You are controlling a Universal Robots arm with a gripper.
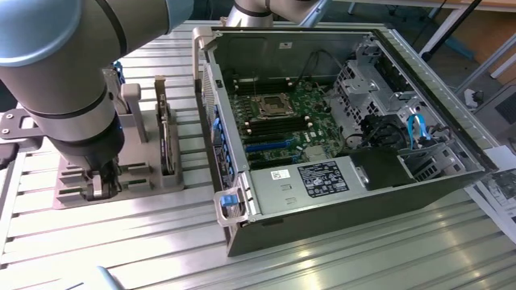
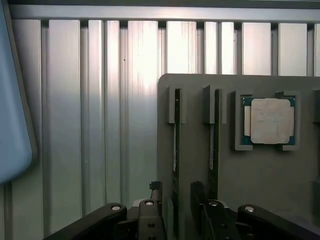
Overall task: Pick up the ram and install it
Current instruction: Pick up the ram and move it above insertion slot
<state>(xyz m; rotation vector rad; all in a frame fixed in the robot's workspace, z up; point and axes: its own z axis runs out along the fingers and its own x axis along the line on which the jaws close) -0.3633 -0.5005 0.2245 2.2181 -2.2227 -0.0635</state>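
- Hand (image 2: 176,194) nearest the lens: jaws part open, one of the fingers (image 2: 156,199) on each side of the ram (image 2: 176,145), nothing gripped. Contact with the stick: cannot tell.
- Ram stands on edge in a slot of the grey holder (image 2: 260,190), which sits on the slatted counter (image 2: 100,125). In the exterior view the hand (image 1: 101,184) is low over the holder (image 1: 77,198), to that view's left of the open computer case (image 1: 347,211).
- Step in hand, as I read it: the grasp. To do it well, centre the stick between the pads, keep the wrist square to the slot, and close evenly on the flat faces.
- Edges: second stick (image 2: 213,145) just beside, slot posts close, processor chip (image 2: 270,121) further along. Tight on that side, bare counter on the other.
- Case wall rises near the holder; motherboard (image 1: 278,121) sits deep inside.
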